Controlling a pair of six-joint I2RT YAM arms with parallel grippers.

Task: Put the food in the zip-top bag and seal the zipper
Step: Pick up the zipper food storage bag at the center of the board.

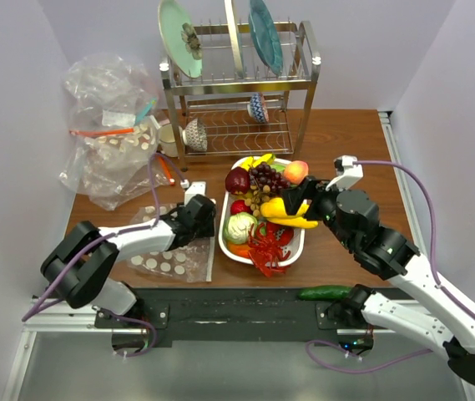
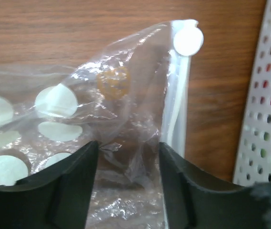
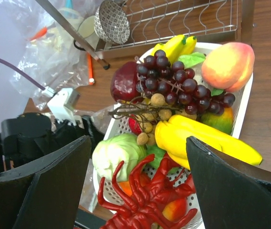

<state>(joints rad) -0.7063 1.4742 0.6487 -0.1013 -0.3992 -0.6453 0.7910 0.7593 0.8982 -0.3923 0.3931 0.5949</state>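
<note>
We place everything by the white tray (image 1: 224, 239), which sits mid-way across the wooden table (image 1: 350, 146). Behind the tray stands the wire rack (image 1: 239, 109), with plates upright in its top tier. Well to the tray's left and further back slumps the bulky bag (image 1: 103, 138).

The dotted bag (image 1: 167, 261) lies on the table just left of the tray, with its mouth end towards the tray. The left gripper (image 2: 126, 157) is low over that end. Its fingers stand apart, and crumpled film from the bag rises between them. The right gripper (image 3: 137, 139) hovers over the tray's right side with its fingers spread wide and nothing between them.

Inside the tray, the lobster (image 1: 269, 251) fills the near end. The bananas (image 1: 289, 214) lie along the right side and the cabbage (image 1: 239, 227) is at the left. The grapes (image 1: 264, 177) are towards the far end, the apple (image 1: 237, 180) is in the far left corner, and the peach (image 1: 295, 171) is in the far right. All of these lie in the tray, outside the dotted bag.

A cucumber (image 1: 325, 292) rests at the table's near edge, to the tray's right. The zipper (image 2: 177, 107) runs along the dotted bag's edge nearest the tray.
</note>
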